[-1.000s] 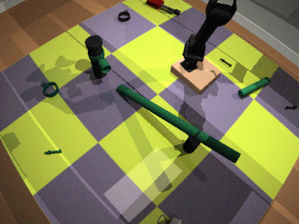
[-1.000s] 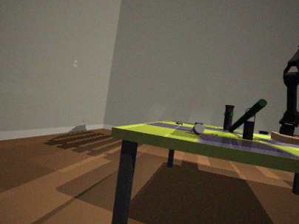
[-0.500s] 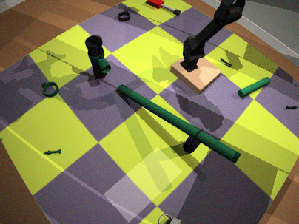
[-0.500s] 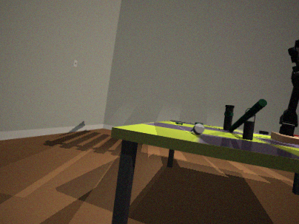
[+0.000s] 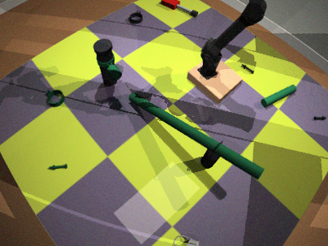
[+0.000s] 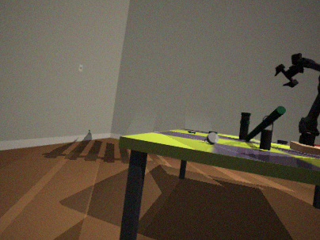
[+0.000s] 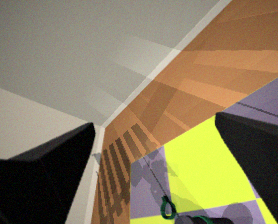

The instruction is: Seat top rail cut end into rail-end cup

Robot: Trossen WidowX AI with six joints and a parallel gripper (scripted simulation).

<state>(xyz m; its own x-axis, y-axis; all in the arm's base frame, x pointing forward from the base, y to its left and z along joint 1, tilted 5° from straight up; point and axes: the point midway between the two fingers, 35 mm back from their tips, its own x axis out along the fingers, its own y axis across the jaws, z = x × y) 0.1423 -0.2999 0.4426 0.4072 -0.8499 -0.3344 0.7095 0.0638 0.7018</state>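
The long green top rail (image 5: 191,132) (image 6: 264,123) passes through the loop cap on the short black line post (image 5: 209,159) (image 6: 266,139). It slopes, with its cut end (image 5: 133,97) low near the table and apart from the cup. The big black post (image 5: 106,60) (image 6: 245,125) carries a green brace band (image 5: 105,63) just under its cap (image 5: 102,45), and the green rail-end cup (image 5: 114,72) hangs on it. My gripper (image 6: 287,75) (image 7: 154,123) is open and empty, raised high above the table and far from the rail. It is out of the top view.
The arm's base (image 5: 210,64) stands on a tan block (image 5: 225,84). Loose parts lie around: a green ring (image 5: 54,97), a black ring (image 5: 135,15), a red tool (image 5: 170,2), a short green tube (image 5: 278,95) and small bolts (image 5: 58,166) (image 5: 247,68) (image 5: 319,118).
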